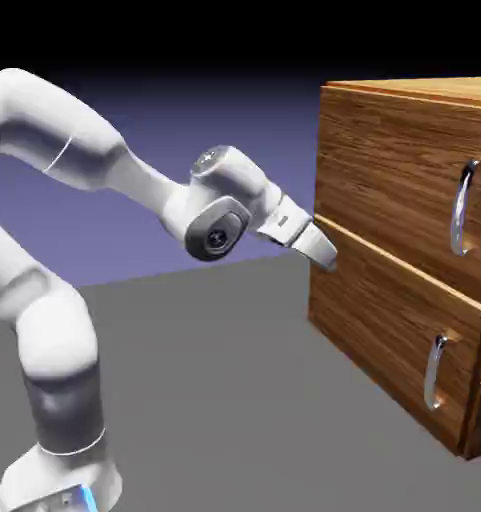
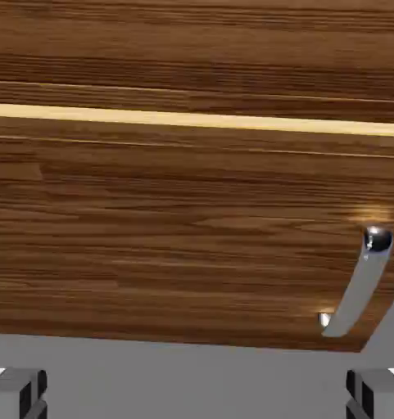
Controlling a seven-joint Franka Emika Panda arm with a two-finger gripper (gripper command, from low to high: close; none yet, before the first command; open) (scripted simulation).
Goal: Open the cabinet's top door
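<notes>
- Cabinet [image 1: 398, 86], one, brown, horizontally grained wood; stands at the exterior view's right, partly cut off by the picture's edge. Two front panels, one above the other.
- Top door [image 1: 389, 175], the upper panel of the cabinet; wide, rectangular, closed. In the hand view it fills the band along the picture's top edge.
- Long handle [image 1: 460, 208], silver, curved bar, fitted upright on the top door, toward the exterior view's right; well apart from the claw.
- Lower panel [image 1: 384, 320], matching grain, directly beneath the top door; closed. Fills much of the hand view.
- Short handle [image 1: 434, 372], silver, curved, on the lower panel; in the hand view it lies toward the right.
- Pale wooden strip [image 2: 197, 119], narrow, running across the hand view between the two panels.
- Arm [image 1: 59, 345], white, jointed; rises at the exterior view's left, arches over and reaches toward the cabinet, its end tilted downward.
- Claw [image 2: 197, 394], two small grey finger tips, set wide apart at the lower corners of the hand view; nothing held between them. In the exterior view the hand is near the cabinet front, around the level of the seam between the panels.
- Bench [image 1: 219, 380], plain grey surface, beneath arm and cabinet.
- Backdrop [image 1: 274, 110], blue-violet, darkening to black above.
</notes>
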